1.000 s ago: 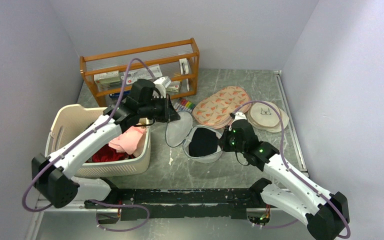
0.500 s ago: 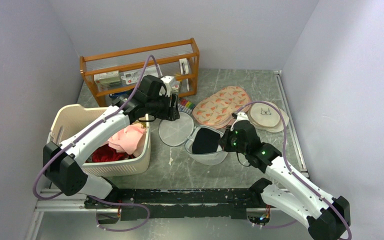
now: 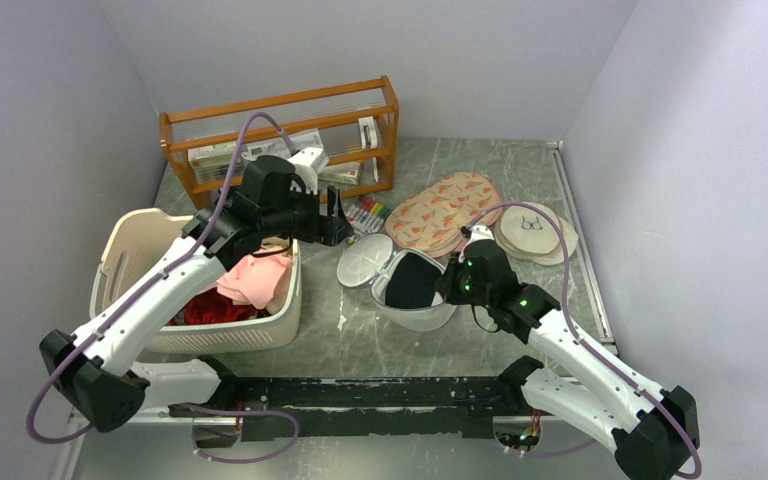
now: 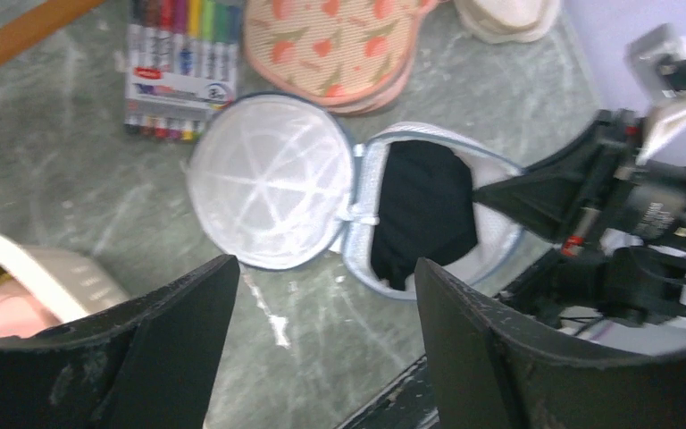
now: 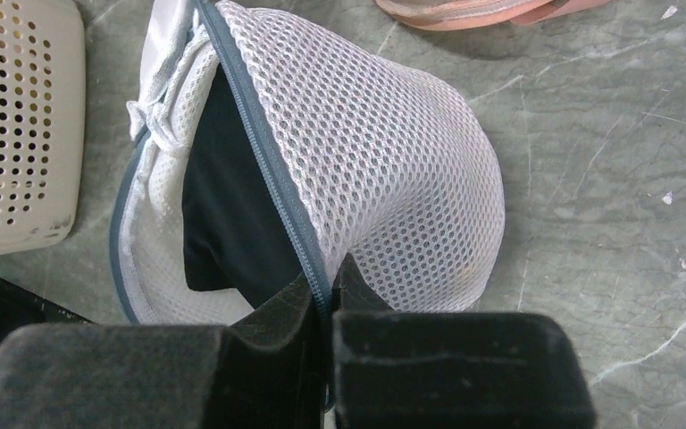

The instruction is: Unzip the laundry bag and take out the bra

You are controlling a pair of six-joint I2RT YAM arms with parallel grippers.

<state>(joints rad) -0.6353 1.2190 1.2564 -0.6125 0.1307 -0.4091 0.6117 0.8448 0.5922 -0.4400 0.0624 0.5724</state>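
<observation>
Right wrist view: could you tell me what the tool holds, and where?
The right tool grips the laundry bag by its grey zipper rim.

Open laundry bag [image 4: 272, 183], black bra [image 4: 424, 214] inside

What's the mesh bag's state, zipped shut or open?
Open: the laundry bag has its lid flipped flat beside the bowl half, with black fabric showing inside.

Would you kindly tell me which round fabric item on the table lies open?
The white mesh laundry bag: its lid is flipped aside and black fabric shows inside, unlike the flat salmon pads and cream discs.
</observation>
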